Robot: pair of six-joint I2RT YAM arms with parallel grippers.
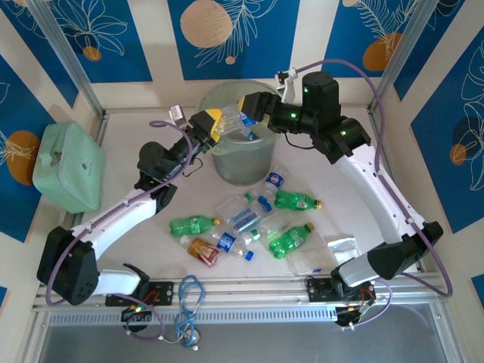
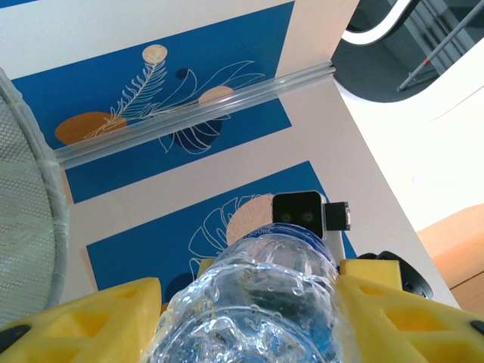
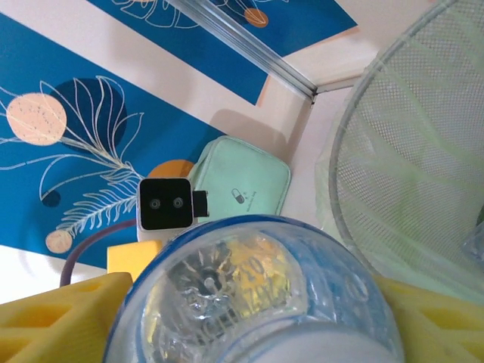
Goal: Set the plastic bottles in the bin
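Over the bin [image 1: 236, 162], a clear bottle with a blue label [image 1: 240, 122] hangs between both grippers. My left gripper [image 1: 220, 125] is shut on one end of it, its yellow fingers [image 2: 91, 321] pressing the wrinkled clear bottle [image 2: 257, 302]. My right gripper [image 1: 249, 106] is closing on the other end, apparently of the same bottle [image 3: 249, 302], facing the left one. The bin's mesh wall [image 3: 408, 174] lies just to the right in the right wrist view. Several more bottles lie on the table: green ones [image 1: 193, 224] [image 1: 295, 200] [image 1: 290, 240], an amber one [image 1: 203, 251] and clear ones [image 1: 243, 219].
A mint-green case [image 1: 68, 166] sits at the table's left edge, also in the right wrist view as the case [image 3: 242, 181]. Flat clear plastic bags [image 1: 340, 246] lie at the front right. A blue cable loop [image 1: 189, 310] hangs off the near rail.
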